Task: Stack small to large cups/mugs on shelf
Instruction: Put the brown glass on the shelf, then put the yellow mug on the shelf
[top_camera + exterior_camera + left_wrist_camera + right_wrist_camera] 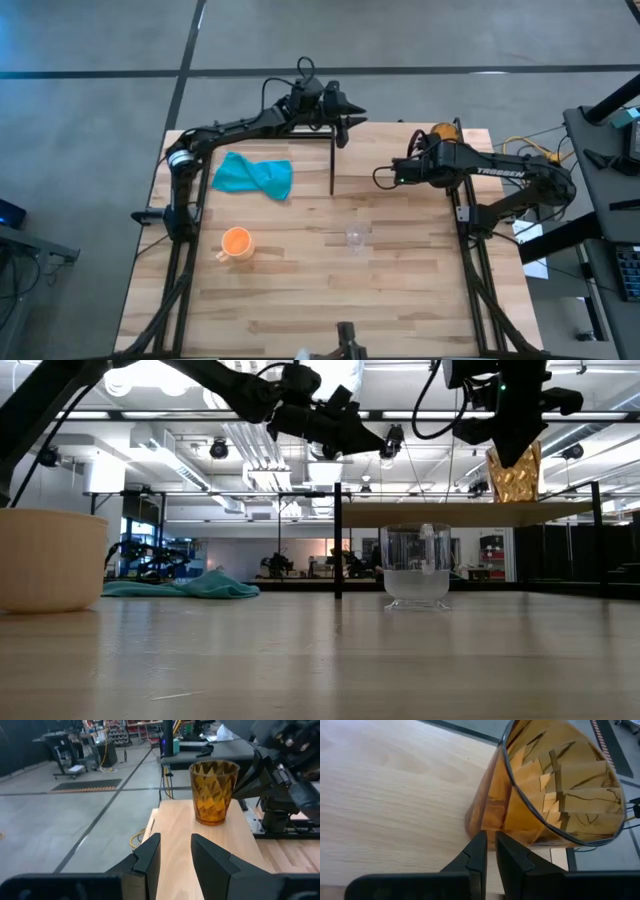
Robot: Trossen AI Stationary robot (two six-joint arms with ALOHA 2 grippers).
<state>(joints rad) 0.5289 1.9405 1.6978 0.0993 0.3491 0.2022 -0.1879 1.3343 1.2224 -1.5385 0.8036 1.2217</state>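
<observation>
From above, the shelf (400,150) shows as a light board over the far half of the tabletop (300,290), and the right gripper (408,170) hangs above its right part beside the amber-brown cup (443,132), while the left gripper (345,118) hovers at the shelf's far left edge; the orange mug (237,243) and the clear glass cup (357,236) stand well apart on the tabletop below, the mug nearer the left arm, the glass about midway between the two, and a teal cloth (255,176) lies behind the mug. At table height, the brown cup (514,472) stands upright on the shelf (450,512) with the right gripper's fingertips in front of its wall, the glass cup (418,565) upright under the shelf's front edge, and the mug (50,560) close to the lens. Past the left wrist's fingers (147,855), which stand parted and hold nothing, the cup (213,791) sits upright on the board straight ahead, its axis vertical, the right arm touching or just beside it. From the right wrist, the gripper (487,852) shows its fingers nearly pressed together in front of the cup's (540,795) outer wall, not around it, so I judge the cup released. The shelf beside it is bare wood with room to spare, and the next cup to fetch likely lies down on the tabletop.
</observation>
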